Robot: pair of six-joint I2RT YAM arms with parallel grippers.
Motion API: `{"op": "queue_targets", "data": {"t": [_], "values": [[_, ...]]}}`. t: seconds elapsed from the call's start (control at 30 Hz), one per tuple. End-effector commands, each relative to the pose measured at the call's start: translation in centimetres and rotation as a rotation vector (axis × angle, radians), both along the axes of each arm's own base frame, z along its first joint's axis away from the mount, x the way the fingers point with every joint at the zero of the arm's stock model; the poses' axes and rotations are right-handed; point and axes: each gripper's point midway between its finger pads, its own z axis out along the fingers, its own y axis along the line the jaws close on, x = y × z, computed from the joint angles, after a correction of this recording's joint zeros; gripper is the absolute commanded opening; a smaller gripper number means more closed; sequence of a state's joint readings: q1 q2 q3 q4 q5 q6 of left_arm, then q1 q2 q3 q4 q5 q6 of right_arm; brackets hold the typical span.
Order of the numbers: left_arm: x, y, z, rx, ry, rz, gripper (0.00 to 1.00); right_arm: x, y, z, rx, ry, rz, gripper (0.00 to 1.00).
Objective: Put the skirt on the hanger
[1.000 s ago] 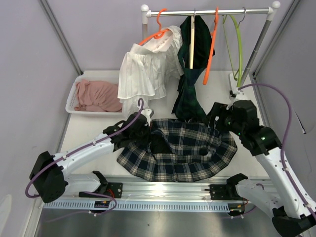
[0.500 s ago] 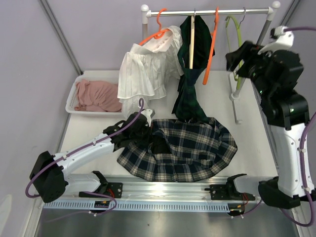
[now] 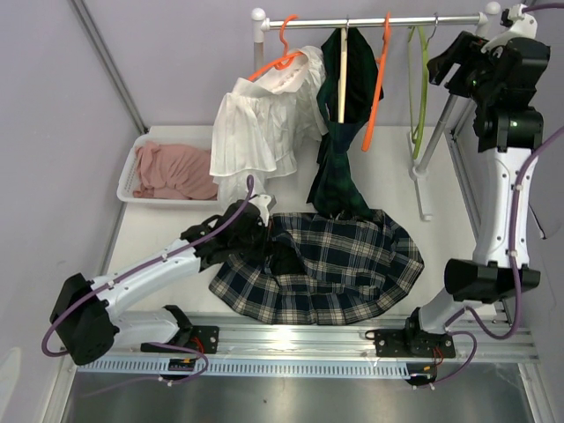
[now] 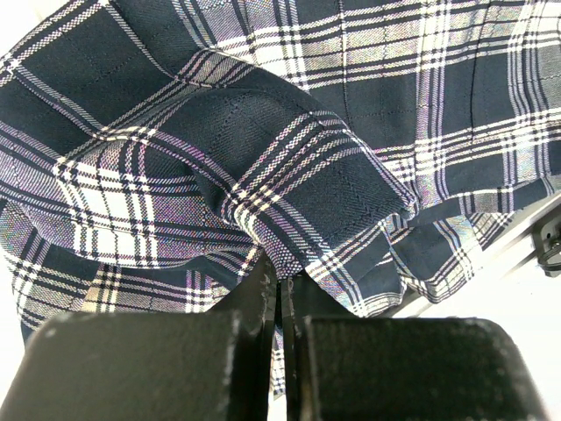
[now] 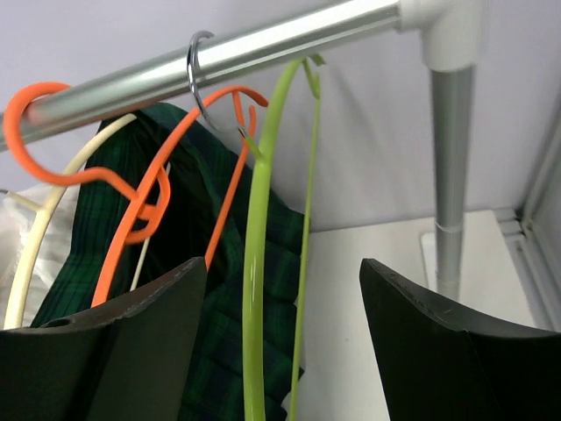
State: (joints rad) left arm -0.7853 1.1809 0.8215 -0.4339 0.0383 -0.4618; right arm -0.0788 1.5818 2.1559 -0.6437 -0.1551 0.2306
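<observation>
1. The plaid skirt (image 3: 328, 269) lies spread flat on the white table (image 3: 392, 172), at the table's near edge, between the two arm bases. Its hem reaches the aluminium rail (image 3: 291, 339) that carries the arms.
2. The left gripper (image 4: 282, 288) is held above the left side of the skirt. Its jaws are pressed together on a raised fold of the plaid cloth.
3. The green hanger (image 3: 420, 92) hangs bare at the right end of the clothes rail (image 3: 370, 20), well apart from the skirt.
4. The right gripper (image 5: 282, 289) is raised to the height of the clothes rail, beside the rack's right post (image 3: 443, 119). Its jaws stand spread. In the right wrist view the green hanger shows between the two fingers (image 5: 131, 342); contact cannot be determined.
5. On the same rail hang, from right to left: an orange hanger (image 3: 379, 79), a dark green garment (image 3: 344, 132) and a white garment (image 3: 260, 123) on a second orange hanger (image 3: 280, 55). The dark green garment trails down to the far edge of the skirt.
6. A white basket (image 3: 130, 172) sits at the table's far left and holds a pink garment (image 3: 176, 172).
7. Plain lilac walls (image 3: 176, 53) enclose the table on three sides.
</observation>
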Motion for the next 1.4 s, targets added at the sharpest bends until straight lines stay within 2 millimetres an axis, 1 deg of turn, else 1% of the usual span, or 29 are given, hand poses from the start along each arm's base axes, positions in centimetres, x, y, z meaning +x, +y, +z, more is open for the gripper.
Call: {"op": "queue_targets", "data": {"t": [0.0,0.07,0.13,0.17,0.2,0.23,0.4,0.43,0.5,0.57,0.6,0.63,0.67,0.7,0.73,0.77,0.83,0.87,0.9,0.93,0.97,1.03,1.1,1.27,1.3,1.37], "values": [[0.2,-1.1,2.7,-0.071,-0.051,-0.029,0.00,1.2,1.5,2.8,0.013,-0.087,0.097,0.77],[0.2,-1.0,2.8,-0.074,-0.055,-0.025,0.00,1.9,1.5,2.2,0.019,-0.077,0.098,0.77],[0.1,-0.9,2.8,-0.075,-0.056,-0.025,0.00,2.3,1.4,1.0,0.027,-0.053,0.094,0.77],[0.1,-1.0,2.7,-0.075,-0.056,-0.027,0.00,2.3,1.4,1.2,0.027,-0.060,0.091,0.77],[0.1,-1.0,2.7,-0.073,-0.055,-0.028,0.00,2.3,1.5,0.9,0.029,-0.055,0.093,0.77],[0.1,-1.0,2.7,-0.074,-0.056,-0.028,0.00,2.6,1.6,0.0,0.031,-0.036,0.092,0.77],[-0.1,-0.8,2.4,-0.073,-0.051,-0.029,0.00,3.2,2.2,-1.4,0.018,-0.001,0.098,0.77],[-0.1,-0.8,2.4,-0.072,-0.054,-0.028,0.00,3.5,2.7,-1.8,0.012,0.008,0.105,0.77],[-0.2,-0.7,2.4,-0.072,-0.057,-0.027,0.00,3.7,2.9,-2.2,0.004,0.021,0.092,0.74],[-0.2,-0.5,2.4,-0.068,-0.056,-0.023,0.00,4.0,3.4,-2.6,-0.008,0.036,0.092,0.69],[-0.3,-0.4,2.3,-0.064,-0.056,-0.022,0.00,4.1,3.4,-2.8,-0.011,0.044,0.086,0.68],[-0.3,-0.4,2.3,-0.065,-0.057,-0.021,0.00,4.5,3.1,-3.1,-0.014,0.054,0.067,0.65],[-0.3,-0.4,2.3,-0.064,-0.058,-0.020,0.00,4.5,2.9,-2.9,-0.015,0.053,0.057,0.63],[-0.3,-0.3,2.4,-0.066,-0.060,-0.019,0.00,4.4,4.1,-2.9,-0.018,0.054,0.077,0.59],[-0.3,-0.3,2.5,-0.067,-0.061,-0.017,0.00,4.5,4.2,-2.8,-0.022,0.056,0.065,0.56],[-0.3,-0.3,2.4,-0.068,-0.060,-0.018,0.00,4.7,4.2,-3.3,-0.025,0.072,0.060,0.55],[-0.4,-0.3,2.6,-0.072,-0.063,-0.019,0.00,4.7,3.9,-3.0,-0.038,0.072,0.036,0.52],[-0.4,-0.3,2.7,-0.073,-0.064,-0.019,0.00,4.9,4.0,-3.6,-0.040,0.095,0.031,0.51],[-0.4,-0.2,2.7,-0.073,-0.064,-0.021,0.00,4.9,3.9,-3.3,-0.047,0.092,0.022,0.48],[-0.5,-0.2,2.7,-0.073,-0.064,-0.021,0.00,4.9,3.6,-3.5,-0.052,0.102,0.004,0.47],[-0.5,-0.2,2.7,-0.074,-0.065,-0.021,0.00,4.9,3.8,-3.7,-0.058,0.107,0.003,0.45],[-0.5,-0.2,2.7,-0.076,-0.066,-0.022,0.00,4.7,3.8,-3.7,-0.068,0.109,-0.002,0.40],[-0.6,-0.2,2.8,-0.078,-0.064,-0.026,0.00,4.4,3.1,-3.3,-0.076,0.104,-0.052,0.36],[-0.6,-0.2,3.0,-0.085,-0.069,-0.027,0.00,3.6,2.7,-2.3,-0.089,0.081,-0.094,0.36],[-0.7,-0.2,3.0,-0.085,-0.069,-0.027,0.00,3.3,2.5,-1.9,-0.093,0.076,-0.108,0.39],[-0.7,-0.1,3.1,-0.088,-0.073,-0.026,0.00,3.1,2.4,-2.0,-0.103,0.082,-0.116,0.43]]}}
